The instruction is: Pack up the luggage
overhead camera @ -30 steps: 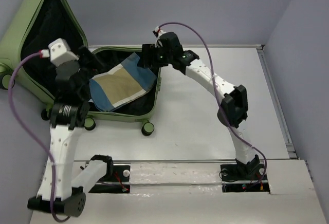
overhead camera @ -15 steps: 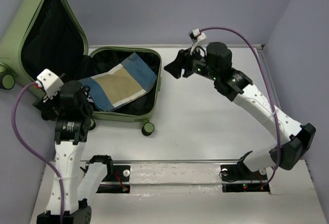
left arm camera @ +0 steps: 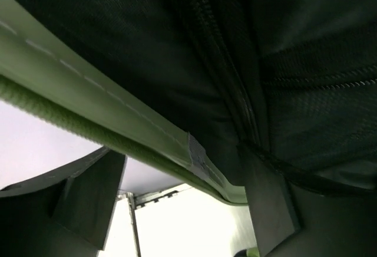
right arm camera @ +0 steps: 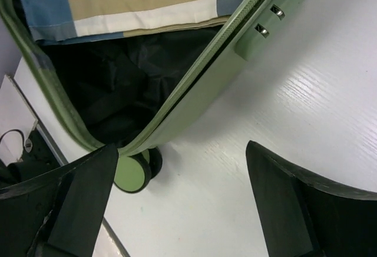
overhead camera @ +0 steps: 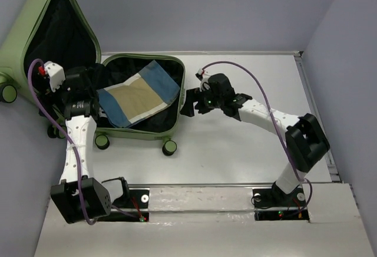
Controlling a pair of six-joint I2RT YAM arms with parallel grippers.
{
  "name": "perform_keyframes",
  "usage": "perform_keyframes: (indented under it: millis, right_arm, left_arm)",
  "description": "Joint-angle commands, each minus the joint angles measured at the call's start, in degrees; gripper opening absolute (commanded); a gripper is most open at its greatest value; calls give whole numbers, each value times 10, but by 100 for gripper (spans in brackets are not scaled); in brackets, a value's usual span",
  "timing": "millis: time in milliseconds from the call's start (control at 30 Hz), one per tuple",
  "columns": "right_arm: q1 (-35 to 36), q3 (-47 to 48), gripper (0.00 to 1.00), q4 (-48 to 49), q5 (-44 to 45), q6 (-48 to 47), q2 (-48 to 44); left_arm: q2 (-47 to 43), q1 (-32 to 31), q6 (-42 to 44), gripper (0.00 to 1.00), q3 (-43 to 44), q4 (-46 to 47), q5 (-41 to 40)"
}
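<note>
Left pincer (left arm camera: 179,171): jaws wide open, gripping nothing, raised lid (overhead camera: 23,27) rim crossing the gap. Right pincer (right arm camera: 182,151): wide open too, empty, just beside the right rim.

Large light-green hard-shell suitcase (overhead camera: 141,134) sits open at the far-left corner of white worktop (overhead camera: 247,145), folded blue-tan-white cloth (overhead camera: 138,95) inside.

Guessing lid closes next: grab rim square, swing slow, keep cloth off zipper. Loads of room toward right edge, left edge cramped.

The white counter (overhead camera: 247,145) spans the frame's centre and right. At its upper left lies the open light-green luggage (overhead camera: 141,132), wheels (overhead camera: 169,147) toward the frame's bottom.
</note>
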Motion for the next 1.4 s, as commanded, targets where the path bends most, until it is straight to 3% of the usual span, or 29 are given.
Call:
perform_keyframes:
  millis: [0, 67, 100, 133, 200, 233, 333, 400, 433, 500, 600, 633, 700, 733, 833, 867, 933, 1000, 1033, 1067, 1100, 1133, 1233, 1300, 1333, 1367]
  right_arm:
    - [13, 68, 95, 72, -12, 28, 61]
    - [18, 88, 94, 71, -10, 39, 90]
    - [23, 105, 93, 72, -3, 46, 115]
    - [23, 112, 91, 71, 3, 52, 127]
    - [29, 128, 80, 64, 24, 61, 158]
    - [29, 131, 77, 64, 28, 63, 167]
    - [36, 143, 65, 62, 35, 64, 198]
    - [36, 153, 39, 59, 39, 73, 214]
    - [36, 155, 19, 58, 40, 75, 217]
    - [36, 151, 7, 58, 46, 80, 216]
    - [36, 143, 7, 58, 53, 80, 209]
    - [36, 142, 7, 58, 56, 80, 206]
    - [36, 133, 7, 58, 62, 79, 193]
    - [36, 128, 7, 58, 66, 76, 187]
    - [36, 110, 7, 58, 88, 68, 162]
    - [36, 104, 7, 39, 96, 59, 155]
    - [36, 82, 7, 31, 111, 44, 131]
    - [5, 57, 7, 29, 114, 40, 112]
    - [-7, 43, 7, 28, 109, 35, 87]
    - [-36, 12, 7, 26, 107, 32, 74]
    - [-37, -5, 7, 25, 105, 29, 59]
    - [-70, -22, 7, 25, 90, 22, 31]
    - [-130, -67, 7, 13, 80, -2, -7]
    - [-150, -71, 10, -13, 80, -17, -27]
    - [-159, -69, 17, -21, 84, -24, -32]
    - [-174, -68, 34, -28, 88, -30, -39]
  left_arm:
    - [1, 7, 7, 75, 24, 53, -17]
    - [1, 7, 4, 58, 21, 55, -10]
    - [-1, 7, 12, 39, 16, 67, -8]
    - [-1, 6, 15, 29, 13, 72, -3]
    - [0, 4, 12, 9, 11, 73, 9]
    - [1, 1, 14, 6, 13, 72, 6]
    - [3, -15, 18, 6, 14, 72, 3]
    - [1, -31, 25, 6, 12, 73, -1]
    - [-1, -38, 31, 6, 9, 76, -8]
    - [-12, -72, 35, 6, 1, 80, -16]
    - [-34, -148, 66, 6, -22, 102, -45]
    - [-41, -221, 76, 6, -34, 115, -61]
    - [-60, -297, 83, 6, -64, 131, -87]
    - [-64, -379, 80, 6, -77, 132, -126]
    - [-80, -489, 47, 6, -83, 109, -130]
    - [-76, -562, 30, 6, -72, 76, -153]
    - [-66, -625, -31, 6, -37, 34, -137]
    - [-49, -718, -34, 6, -14, 22, -123]
    - [-41, -744, -28, 7, 20, 22, -83]
    - [-26, -804, -26, 15, 40, 22, -72]
    - [-20, -833, -19, 29, 59, 27, -62]
    - [-13, -861, -3, 59, 80, 36, -37]
    - [11, -932, 31, 92, 162, 69, -5]
    - [19, -950, 54, 96, 203, 99, 54]
    - [21, -951, 59, 99, 214, 108, 74]
    - [23, -951, 60, 99, 234, 121, 100]
